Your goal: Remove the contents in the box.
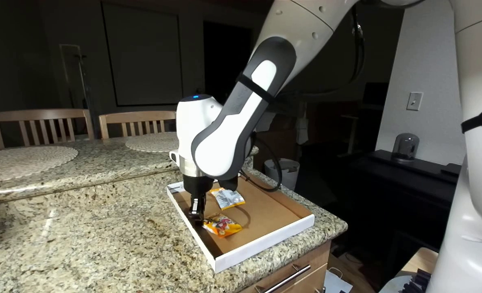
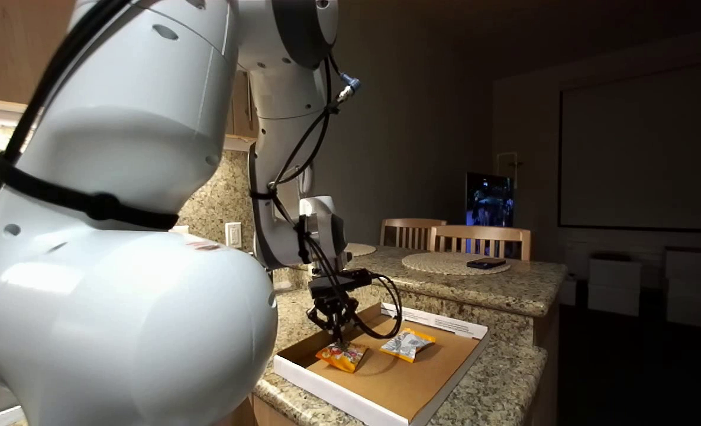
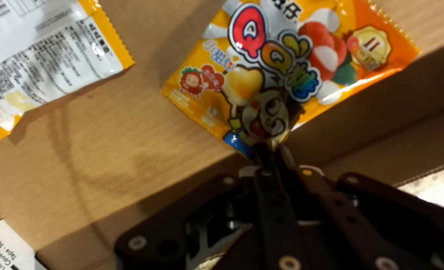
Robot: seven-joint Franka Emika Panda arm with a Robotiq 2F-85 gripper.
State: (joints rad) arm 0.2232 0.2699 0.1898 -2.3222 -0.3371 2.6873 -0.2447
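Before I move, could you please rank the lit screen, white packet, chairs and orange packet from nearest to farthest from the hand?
In an exterior view:
1. Orange packet, right at the hand.
2. White packet, in the box, right of the orange one.
3. Chairs, beyond the counter.
4. Lit screen, behind the chairs.

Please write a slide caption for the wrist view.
In the box: gripper pinching an orange packet by its corner, white packet nearby.
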